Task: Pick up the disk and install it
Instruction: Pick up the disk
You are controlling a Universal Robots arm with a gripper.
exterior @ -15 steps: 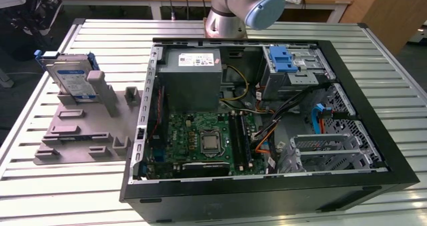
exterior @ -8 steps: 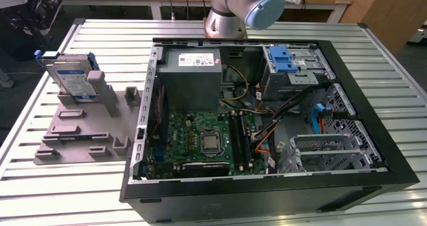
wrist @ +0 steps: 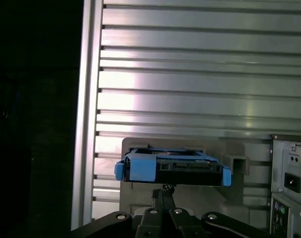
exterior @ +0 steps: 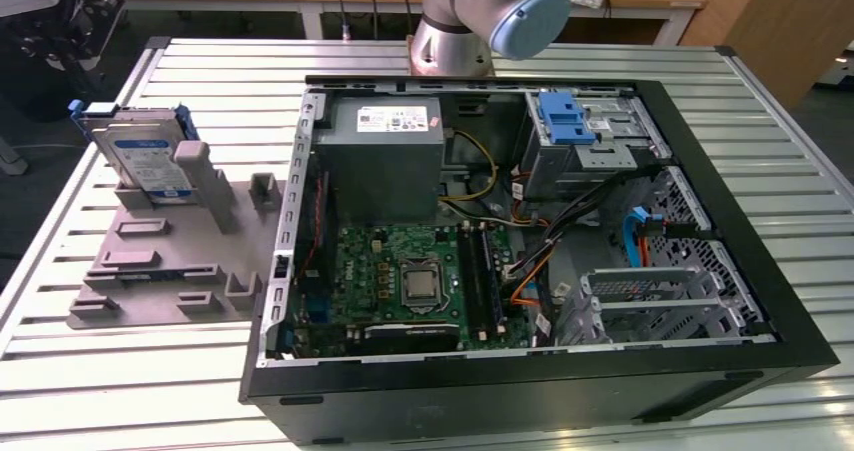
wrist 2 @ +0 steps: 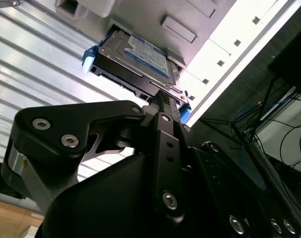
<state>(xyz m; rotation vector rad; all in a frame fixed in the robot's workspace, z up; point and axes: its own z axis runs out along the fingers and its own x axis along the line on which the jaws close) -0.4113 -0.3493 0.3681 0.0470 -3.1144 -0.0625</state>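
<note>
The disk (exterior: 140, 156), a silver drive with a white-and-blue label in a blue carrier frame, stands on edge in a grey holder (exterior: 147, 261) at the exterior view's left. In both wrist views the disk (wrist 2: 135, 54) (wrist: 172, 168) lies ahead of my gripper (wrist 2: 164, 99) (wrist: 162, 190). The black fingers are drawn together with nothing between them. Their tips point at the disk's edge and stay apart from it.
An open computer case (exterior: 287, 271) lies on the slatted metal table (exterior: 107, 391), with a grey power supply box (exterior: 380, 151), a motherboard (exterior: 414, 281) and a drive cage with a blue latch (exterior: 567, 121) inside. The arm's base (exterior: 461, 31) stands behind the case.
</note>
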